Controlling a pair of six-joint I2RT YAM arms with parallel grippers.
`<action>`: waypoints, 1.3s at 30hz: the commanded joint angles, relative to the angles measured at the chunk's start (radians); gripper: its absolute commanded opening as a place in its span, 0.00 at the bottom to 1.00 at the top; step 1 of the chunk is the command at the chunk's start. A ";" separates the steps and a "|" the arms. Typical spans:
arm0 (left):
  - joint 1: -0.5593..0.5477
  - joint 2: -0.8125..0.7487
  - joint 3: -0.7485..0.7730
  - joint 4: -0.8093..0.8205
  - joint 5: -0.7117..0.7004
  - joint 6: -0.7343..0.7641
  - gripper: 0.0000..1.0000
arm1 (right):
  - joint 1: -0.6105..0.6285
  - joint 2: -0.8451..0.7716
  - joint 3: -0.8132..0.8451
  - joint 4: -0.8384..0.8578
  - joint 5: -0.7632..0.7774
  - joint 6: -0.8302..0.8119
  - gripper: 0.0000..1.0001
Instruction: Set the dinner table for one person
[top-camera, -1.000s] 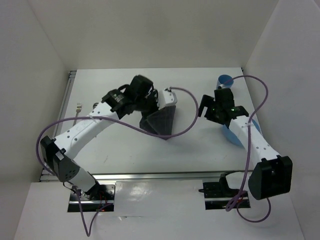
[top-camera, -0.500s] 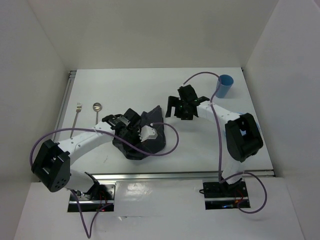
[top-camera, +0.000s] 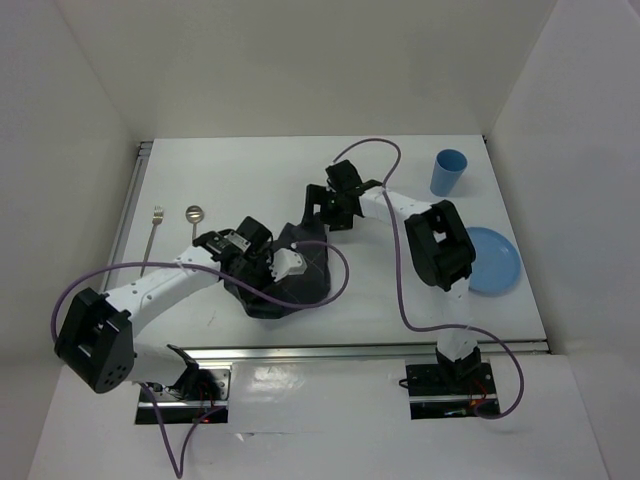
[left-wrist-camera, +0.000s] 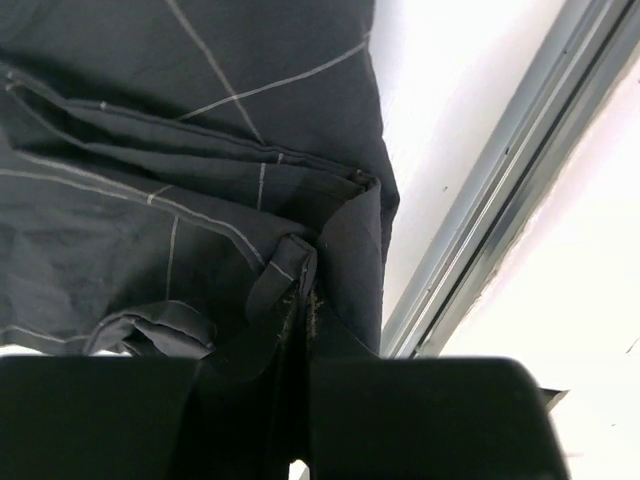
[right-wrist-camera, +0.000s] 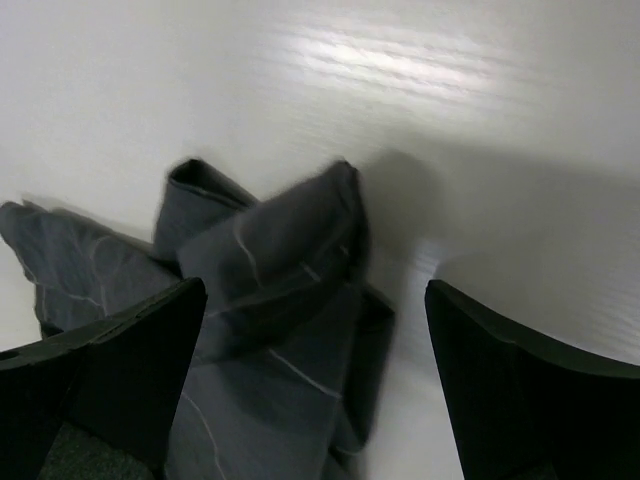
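The dark grey checked cloth mat (top-camera: 295, 280) lies crumpled on the white dinner table (top-camera: 400, 300), left of centre. My left gripper (top-camera: 272, 265) is shut on a fold of the cloth (left-wrist-camera: 300, 280), close to the table's near rail (left-wrist-camera: 500, 190). My right gripper (top-camera: 328, 215) is open and hovers over the cloth's raised far corner (right-wrist-camera: 280, 290). That corner lies between its two fingers (right-wrist-camera: 110, 370) and is not gripped.
A blue cup (top-camera: 448, 172) stands at the far right, and a blue plate (top-camera: 492, 260) lies nearer on the right. A fork (top-camera: 153, 228) and a spoon (top-camera: 193, 216) lie at the left by the metal rail (top-camera: 128, 215).
My right arm has swung left from the cup and plate to the cloth's far corner, uncovering the plate. My left gripper has brought the cloth down and toward the near edge.
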 joint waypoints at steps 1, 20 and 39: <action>0.023 -0.027 -0.002 0.000 -0.007 -0.032 0.06 | 0.032 0.057 0.084 -0.036 -0.037 0.015 0.98; 0.394 0.292 0.753 0.096 -0.094 0.023 0.00 | -0.070 -0.389 -0.006 0.240 0.256 -0.106 0.00; 0.327 -0.004 0.016 -0.069 -0.045 0.346 0.22 | 0.174 -0.839 -0.634 -0.422 0.784 0.644 0.99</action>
